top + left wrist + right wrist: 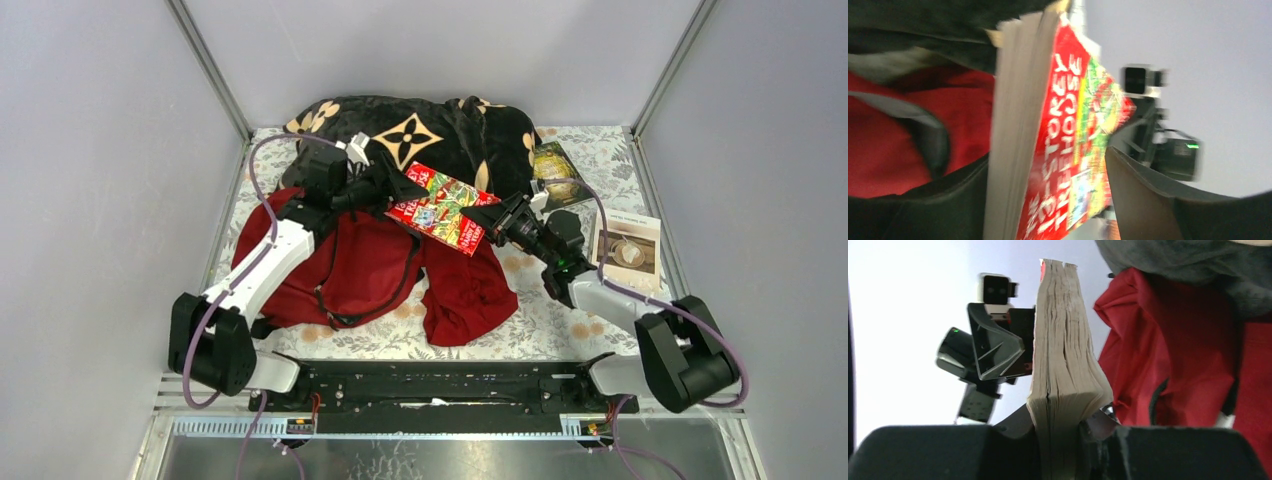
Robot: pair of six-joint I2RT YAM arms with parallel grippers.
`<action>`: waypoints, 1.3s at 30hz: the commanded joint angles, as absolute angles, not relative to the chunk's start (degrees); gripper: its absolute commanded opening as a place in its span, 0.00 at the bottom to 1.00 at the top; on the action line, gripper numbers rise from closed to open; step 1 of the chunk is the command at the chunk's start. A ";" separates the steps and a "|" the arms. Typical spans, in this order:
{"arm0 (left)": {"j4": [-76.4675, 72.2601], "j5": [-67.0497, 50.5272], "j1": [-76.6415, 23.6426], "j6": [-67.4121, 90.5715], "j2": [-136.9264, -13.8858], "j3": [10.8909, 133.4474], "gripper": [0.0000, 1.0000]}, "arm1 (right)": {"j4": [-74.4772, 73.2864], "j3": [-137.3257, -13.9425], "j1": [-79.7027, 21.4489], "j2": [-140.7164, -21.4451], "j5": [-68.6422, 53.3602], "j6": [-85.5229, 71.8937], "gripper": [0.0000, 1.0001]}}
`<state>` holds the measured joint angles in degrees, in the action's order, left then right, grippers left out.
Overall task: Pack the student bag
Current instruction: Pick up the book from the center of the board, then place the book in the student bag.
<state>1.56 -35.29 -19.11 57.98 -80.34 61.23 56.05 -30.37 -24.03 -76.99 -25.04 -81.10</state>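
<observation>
A thick book with a red and green cover (440, 208) hangs in the air between my two grippers, above the red student bag (350, 270). My right gripper (490, 218) is shut on the book's right end; in the right wrist view its jaws (1060, 440) pinch the page block (1060, 340). My left gripper (395, 188) is at the book's left end. In the blurred left wrist view the book (1068, 130) lies tilted between its spread fingers (1048, 210), with a gap beside the cover. The bag lies flat with black zipper lines, and also shows in the right wrist view (1173, 350).
A black plush blanket with tan flowers (440, 130) lies bunched behind the bag. A dark-red plain cloth (468, 295) lies right of the bag. A dark glossy book (555, 175) and a white booklet with a picture (628, 245) lie at the right on the floral table cover (600, 160).
</observation>
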 commanded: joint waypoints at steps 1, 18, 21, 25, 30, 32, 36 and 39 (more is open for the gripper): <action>23.25 -19.05 -19.33 37.87 -76.46 66.89 0.79 | 40.43 -33.63 -23.63 -65.62 -21.90 -70.83 0.00; 43.17 36.63 -50.31 35.40 -90.06 65.72 0.83 | -19.66 -50.98 -21.98 -40.59 13.39 -38.82 0.00; 45.86 40.68 -50.31 36.83 -94.44 67.33 0.74 | -18.40 -49.49 -22.05 -41.06 10.45 -40.73 0.00; 50.40 43.62 -50.36 37.55 -96.03 69.56 0.60 | -17.03 -48.43 -22.04 -41.30 8.82 -41.45 0.00; 50.72 39.19 -50.32 34.97 -90.72 69.89 0.45 | -14.15 -48.23 -22.01 -44.46 4.75 -41.59 0.00; 50.89 37.32 -50.20 34.18 -88.77 70.04 0.41 | -12.19 -47.77 -22.01 -45.95 2.56 -42.14 0.00; 50.43 34.47 -50.13 33.72 -86.08 69.22 0.38 | -9.55 -47.32 -21.99 -48.39 0.13 -42.78 0.00; 49.68 33.88 -49.16 34.41 -84.68 68.32 0.01 | -6.88 -46.71 -22.06 -50.32 -3.40 -42.24 0.00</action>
